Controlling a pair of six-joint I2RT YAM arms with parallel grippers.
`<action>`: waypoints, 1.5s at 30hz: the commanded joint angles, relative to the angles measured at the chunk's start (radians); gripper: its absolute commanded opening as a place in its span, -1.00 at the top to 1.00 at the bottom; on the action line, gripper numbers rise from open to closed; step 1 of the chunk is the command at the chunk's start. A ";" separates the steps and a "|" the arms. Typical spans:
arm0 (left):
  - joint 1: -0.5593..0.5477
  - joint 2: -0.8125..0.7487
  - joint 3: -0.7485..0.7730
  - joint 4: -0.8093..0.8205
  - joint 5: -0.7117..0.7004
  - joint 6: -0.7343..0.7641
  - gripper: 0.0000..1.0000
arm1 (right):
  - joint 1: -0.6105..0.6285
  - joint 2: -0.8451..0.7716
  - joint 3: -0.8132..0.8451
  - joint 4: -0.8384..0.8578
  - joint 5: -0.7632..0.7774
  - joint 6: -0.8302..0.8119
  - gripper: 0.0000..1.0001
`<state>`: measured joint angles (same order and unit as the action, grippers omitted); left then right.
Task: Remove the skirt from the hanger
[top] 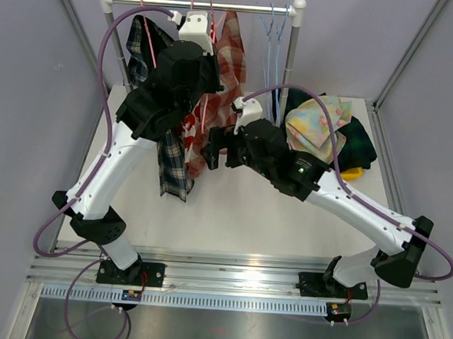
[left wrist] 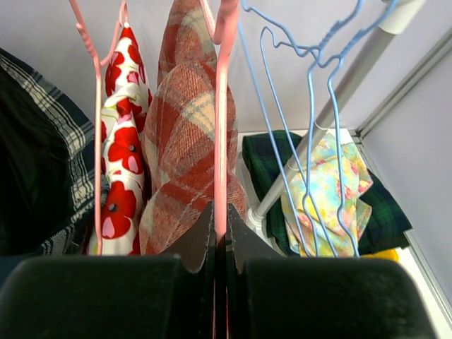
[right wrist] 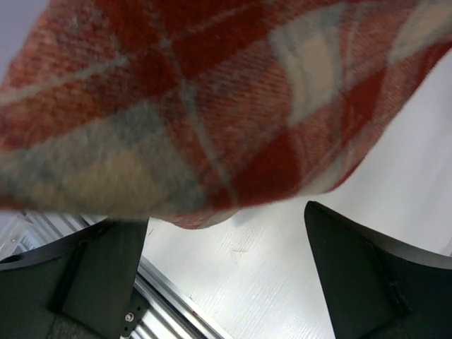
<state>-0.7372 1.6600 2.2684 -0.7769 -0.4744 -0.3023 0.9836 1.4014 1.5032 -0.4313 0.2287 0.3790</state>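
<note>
The red plaid skirt hangs on a pink hanger from the rack rail. In the left wrist view the skirt drapes just left of the hanger's bar. My left gripper is shut on that pink bar, up by the rail. My right gripper sits lower, at the skirt's hem. In the right wrist view it is open, with the hem hanging just above the gap between the fingers, not clamped.
A red-poppy garment and a dark plaid garment hang left of the skirt. Empty blue hangers hang to the right. A pile of clothes lies on the white table at back right, by the rack post.
</note>
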 commanded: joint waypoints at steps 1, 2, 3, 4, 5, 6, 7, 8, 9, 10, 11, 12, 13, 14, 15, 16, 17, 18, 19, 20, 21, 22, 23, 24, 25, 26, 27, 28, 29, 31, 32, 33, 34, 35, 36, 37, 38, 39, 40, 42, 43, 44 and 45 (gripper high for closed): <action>-0.019 -0.077 -0.013 0.102 0.005 -0.008 1.00 | 0.033 0.042 0.091 0.045 0.112 -0.035 -0.99; -0.022 -0.094 -0.024 0.102 0.006 -0.009 1.00 | 0.038 0.059 0.095 0.046 0.124 -0.037 -0.99; -0.024 -0.103 -0.033 0.105 0.005 -0.012 1.00 | 0.043 0.065 0.101 0.052 0.133 -0.037 -0.99; -0.030 -0.114 -0.058 0.108 0.003 -0.012 1.00 | 0.047 0.070 0.103 0.055 0.141 -0.037 -0.99; -0.030 -0.130 -0.067 0.111 0.002 -0.014 1.00 | 0.052 0.076 0.103 0.057 0.165 -0.037 -0.98; -0.031 -0.140 -0.078 0.116 0.002 -0.015 1.00 | 0.053 0.076 0.103 0.057 0.179 -0.037 -0.97; -0.033 -0.146 -0.095 0.117 -0.001 -0.014 1.00 | 0.058 0.076 0.103 0.055 0.202 -0.034 -0.96; -0.033 -0.151 -0.096 0.116 -0.001 -0.012 1.00 | 0.061 0.070 0.097 0.054 0.215 -0.034 -0.88; -0.033 -0.157 -0.101 0.116 -0.004 -0.008 1.00 | 0.063 0.065 0.092 0.054 0.228 -0.035 -0.83; -0.033 -0.158 -0.102 0.111 -0.006 -0.006 1.00 | 0.066 0.059 0.088 0.052 0.253 -0.034 -0.79; -0.033 -0.160 -0.106 0.110 -0.007 -0.004 1.00 | 0.066 0.044 0.072 0.052 0.267 -0.034 -0.71; -0.033 -0.166 -0.107 0.110 -0.009 -0.004 1.00 | 0.066 0.033 0.063 0.058 0.279 -0.035 -0.36; -0.033 -0.170 -0.110 0.111 -0.009 -0.004 1.00 | 0.066 0.025 0.054 0.063 0.297 -0.040 -0.20; -0.033 -0.172 -0.122 0.119 -0.009 -0.006 1.00 | 0.067 0.009 0.039 0.068 0.304 -0.042 -0.04; -0.033 -0.175 -0.127 0.122 -0.009 -0.008 1.00 | 0.067 0.002 0.034 0.074 0.310 -0.043 0.21; -0.033 -0.177 -0.129 0.122 -0.009 -0.009 1.00 | 0.066 -0.002 0.031 0.077 0.316 -0.046 0.32; -0.033 -0.175 -0.129 0.123 -0.009 -0.011 1.00 | 0.067 -0.004 0.029 0.072 0.319 -0.049 0.43; -0.033 -0.175 -0.132 0.122 -0.009 -0.014 1.00 | 0.066 -0.002 0.031 0.071 0.319 -0.049 0.54; -0.033 -0.175 -0.133 0.122 -0.006 -0.017 1.00 | 0.066 -0.001 0.031 0.072 0.317 -0.048 0.77; -0.033 -0.175 -0.133 0.123 -0.004 -0.020 1.00 | 0.066 0.002 0.025 0.074 0.316 -0.048 0.90; -0.034 -0.177 -0.136 0.125 -0.003 -0.023 1.00 | 0.066 0.001 0.020 0.077 0.313 -0.046 1.00; -0.034 -0.177 -0.136 0.126 -0.001 -0.023 1.00 | 0.066 -0.001 0.014 0.080 0.304 -0.042 1.00; -0.034 -0.177 -0.133 0.128 -0.001 -0.023 1.00 | 0.066 -0.008 -0.007 0.086 0.294 -0.037 1.00; -0.034 -0.177 -0.132 0.128 -0.001 -0.021 1.00 | 0.066 -0.013 -0.024 0.097 0.287 -0.029 1.00; -0.034 -0.174 -0.121 0.130 -0.003 -0.018 1.00 | 0.066 -0.028 -0.044 0.103 0.272 -0.010 1.00; -0.034 -0.171 -0.115 0.128 -0.004 -0.015 1.00 | 0.066 -0.039 -0.095 0.105 0.264 0.007 1.00; -0.034 -0.167 -0.107 0.128 -0.007 -0.006 1.00 | 0.066 -0.048 -0.125 0.109 0.255 0.024 1.00; -0.034 -0.164 -0.092 0.128 -0.016 0.000 1.00 | 0.070 -0.061 -0.161 0.109 0.238 0.065 1.00; -0.034 -0.164 -0.090 0.134 -0.027 0.006 1.00 | 0.076 -0.086 -0.237 0.112 0.235 0.086 1.00; -0.034 -0.160 -0.090 0.152 -0.064 0.038 1.00 | 0.096 -0.114 -0.320 0.112 0.239 0.148 1.00; -0.034 -0.154 -0.086 0.177 -0.078 0.055 1.00 | 0.119 -0.145 -0.407 0.112 0.245 0.170 1.00; -0.034 -0.146 -0.081 0.192 -0.093 0.090 1.00 | 0.136 -0.159 -0.450 0.109 0.254 0.194 1.00; -0.034 -0.135 -0.070 0.203 -0.119 0.110 1.00 | 0.148 -0.176 -0.492 0.108 0.270 0.248 1.00; -0.034 -0.123 -0.026 0.220 -0.131 0.132 1.00 | 0.177 -0.205 -0.570 0.103 0.279 0.276 1.00; -0.033 -0.109 0.003 0.225 -0.142 0.178 1.00 | 0.191 -0.220 -0.604 0.092 0.284 0.302 1.00; -0.033 -0.067 0.046 0.225 -0.167 0.199 1.00 | 0.204 -0.234 -0.636 0.085 0.297 0.354 1.00; -0.031 -0.046 0.083 0.220 -0.177 0.222 1.00 | 0.217 -0.257 -0.688 0.074 0.305 0.376 1.00; -0.030 -0.022 0.161 0.220 -0.187 0.267 1.00 | 0.242 -0.271 -0.708 0.053 0.314 0.399 1.00; -0.030 0.009 0.192 0.220 -0.202 0.285 1.00 | 0.254 -0.280 -0.725 0.039 0.323 0.435 1.00; -0.030 0.023 0.223 0.244 -0.219 0.343 1.00 | 0.279 -0.309 -0.758 -0.004 0.339 0.463 1.00; -0.030 0.015 0.215 0.258 -0.228 0.351 1.00 | 0.280 -0.315 -0.762 -0.017 0.351 0.483 1.00; -0.030 0.006 0.203 0.272 -0.233 0.356 1.00 | 0.280 -0.324 -0.765 -0.029 0.354 0.488 1.00; -0.030 -0.005 0.168 0.274 -0.234 0.350 1.00 | 0.282 -0.329 -0.764 -0.047 0.359 0.491 1.00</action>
<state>-0.7841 1.7325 2.3768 -0.7929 -0.5991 -0.0490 1.2484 1.0878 0.7670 -0.3004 0.5411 0.7795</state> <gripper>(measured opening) 0.028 0.029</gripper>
